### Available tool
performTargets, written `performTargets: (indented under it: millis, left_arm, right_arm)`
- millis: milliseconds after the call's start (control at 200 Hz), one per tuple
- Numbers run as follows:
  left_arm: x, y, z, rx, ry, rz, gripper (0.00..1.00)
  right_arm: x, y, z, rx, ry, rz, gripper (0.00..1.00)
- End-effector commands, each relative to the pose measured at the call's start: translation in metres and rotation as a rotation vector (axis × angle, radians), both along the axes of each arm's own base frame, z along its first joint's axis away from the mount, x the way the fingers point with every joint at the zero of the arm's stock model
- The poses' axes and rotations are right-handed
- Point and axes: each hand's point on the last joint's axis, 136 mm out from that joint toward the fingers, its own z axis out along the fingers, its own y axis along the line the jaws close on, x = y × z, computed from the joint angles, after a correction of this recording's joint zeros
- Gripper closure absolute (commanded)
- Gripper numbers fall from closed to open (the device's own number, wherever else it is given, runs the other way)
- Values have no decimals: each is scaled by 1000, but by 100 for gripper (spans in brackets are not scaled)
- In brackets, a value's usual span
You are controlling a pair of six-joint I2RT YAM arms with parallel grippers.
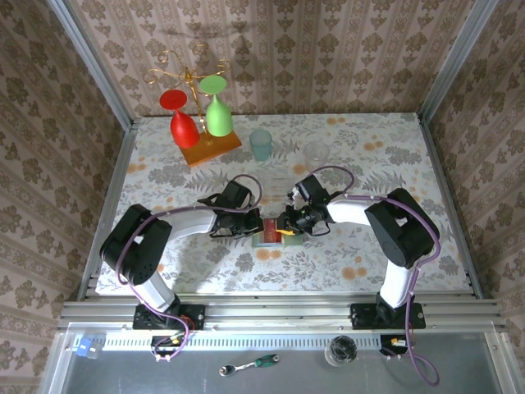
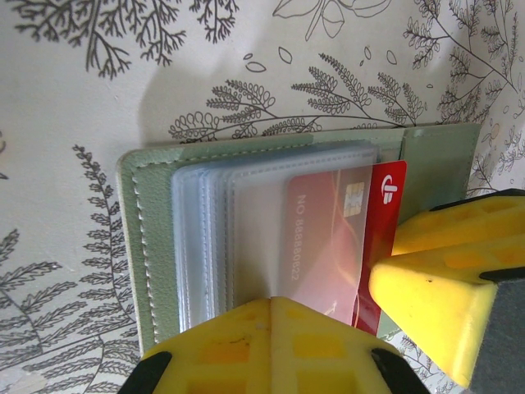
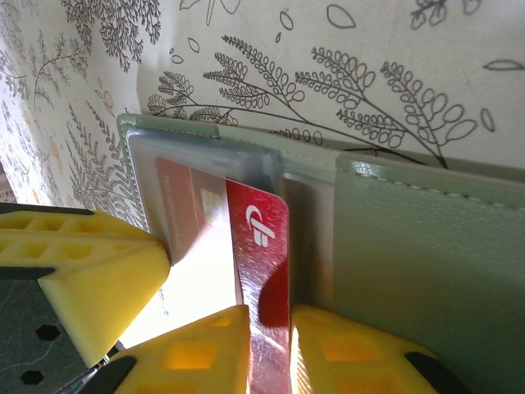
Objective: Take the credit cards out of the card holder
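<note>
Right wrist view: the right gripper (image 3: 269,313) closes on a red credit card (image 3: 264,226) that is partly out of its sleeve.
The card holder (image 3: 426,246) lies open on the floral tablecloth (image 3: 369,49). The card's logo end is clear of the plastic sleeves and sits between the two yellow jaws at 6 o'clock. In the left wrist view the left gripper (image 2: 271,316) pinches the sleeves at 6 o'clock, and the card's end pokes out at 3 o'clock. In the top external view the holder sits near the table's centre, with the left gripper at its 9 o'clock, the right gripper at its 3 o'clock and a teal cup (image 1: 261,144) at its 12 o'clock.
</note>
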Motion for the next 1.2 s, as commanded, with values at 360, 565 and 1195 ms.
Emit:
performTargets:
  millis: [360,565,1195]
  left_arm:
    - [-10,10,-18,54,40,-5,100]
    - [-9,9,-15,47,35,-3,100]
    - [5,-9,16,-54,-28,-6,98]
  right_arm:
    - [-1,-15,6,-22,-7,-16,87]
    - [-3,-25,12,-43,-21,-16,89]
    - [8,-43,59,-162,-183,84,95]
